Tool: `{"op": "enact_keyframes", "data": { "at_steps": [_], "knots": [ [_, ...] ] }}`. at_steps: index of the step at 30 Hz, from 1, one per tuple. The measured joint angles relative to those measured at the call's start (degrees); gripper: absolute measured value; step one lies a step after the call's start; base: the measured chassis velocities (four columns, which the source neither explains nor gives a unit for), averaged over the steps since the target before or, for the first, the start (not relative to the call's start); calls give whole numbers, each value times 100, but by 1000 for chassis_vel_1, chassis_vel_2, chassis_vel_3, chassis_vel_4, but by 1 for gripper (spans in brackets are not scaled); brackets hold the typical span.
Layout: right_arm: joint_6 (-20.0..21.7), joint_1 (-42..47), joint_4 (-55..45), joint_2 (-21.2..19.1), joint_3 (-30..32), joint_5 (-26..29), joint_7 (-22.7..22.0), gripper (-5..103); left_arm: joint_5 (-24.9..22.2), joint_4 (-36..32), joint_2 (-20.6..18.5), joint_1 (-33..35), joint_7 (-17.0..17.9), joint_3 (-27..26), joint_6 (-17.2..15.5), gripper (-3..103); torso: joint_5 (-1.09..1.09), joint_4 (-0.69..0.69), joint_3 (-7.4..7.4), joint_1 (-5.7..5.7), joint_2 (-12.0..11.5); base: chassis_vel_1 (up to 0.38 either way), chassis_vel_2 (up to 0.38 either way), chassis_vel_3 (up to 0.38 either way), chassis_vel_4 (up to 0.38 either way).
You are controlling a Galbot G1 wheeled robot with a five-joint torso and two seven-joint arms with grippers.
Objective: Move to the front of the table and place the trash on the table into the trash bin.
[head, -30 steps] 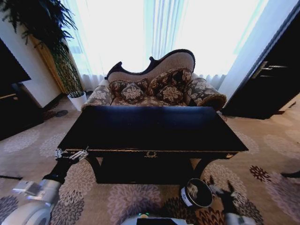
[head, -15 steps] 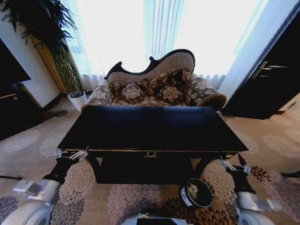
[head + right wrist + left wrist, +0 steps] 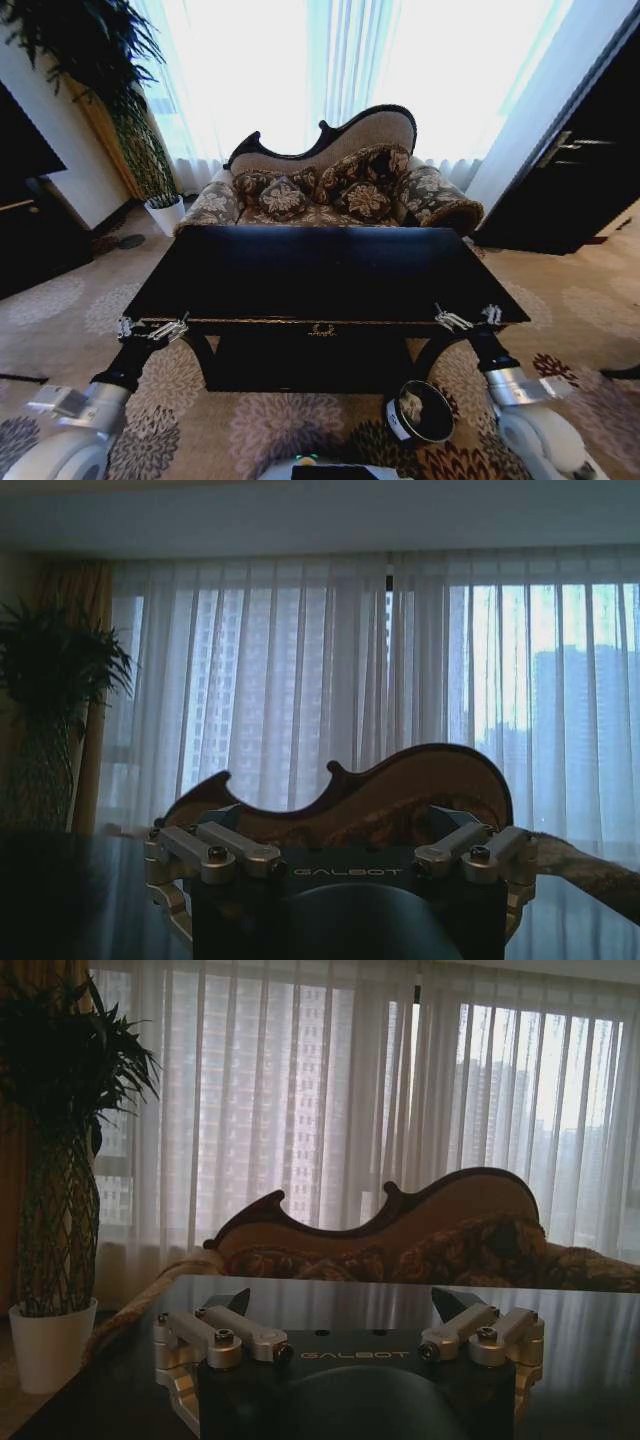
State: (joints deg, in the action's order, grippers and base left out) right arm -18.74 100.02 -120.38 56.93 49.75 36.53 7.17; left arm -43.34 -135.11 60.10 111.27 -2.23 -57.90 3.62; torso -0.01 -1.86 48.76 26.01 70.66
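You are facing the black table [image 3: 320, 275] from its front, and its glossy top reflects the bright curtains [image 3: 330, 60] behind the sofa [image 3: 330, 185]. Your left claw [image 3: 152, 329] sits at the table's front left corner, fingers spread wide with nothing between them. Your right claw [image 3: 467, 317] sits at the front right corner, also spread open and holding nothing. The trash bin [image 3: 420, 411] stands on the carpet [image 3: 270, 420] below the table's front edge, near your right arm, tilted so you look into its dark mouth. A potted plant [image 3: 150, 170] stands left of the sofa
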Motion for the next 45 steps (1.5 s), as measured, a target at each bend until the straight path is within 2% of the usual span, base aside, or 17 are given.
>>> {"op": "enact_keyframes", "data": {
  "at_steps": [30, 45],
  "knots": [
    [58, 22, 42, -6, 17, 3, -47, 100, 0, 0, 0, 0, 0, 0, 0, 100, -1, 0, 0, 1, 0, 0, 0, 0, 0],
    [52, 25, 44, -2, 17, 6, -49, 100, 0, 0, 0, 0, 0, 0, 0, 100, -1, 0, -1, -2, 0, 99, -102, -102, 107]
  ]
}}
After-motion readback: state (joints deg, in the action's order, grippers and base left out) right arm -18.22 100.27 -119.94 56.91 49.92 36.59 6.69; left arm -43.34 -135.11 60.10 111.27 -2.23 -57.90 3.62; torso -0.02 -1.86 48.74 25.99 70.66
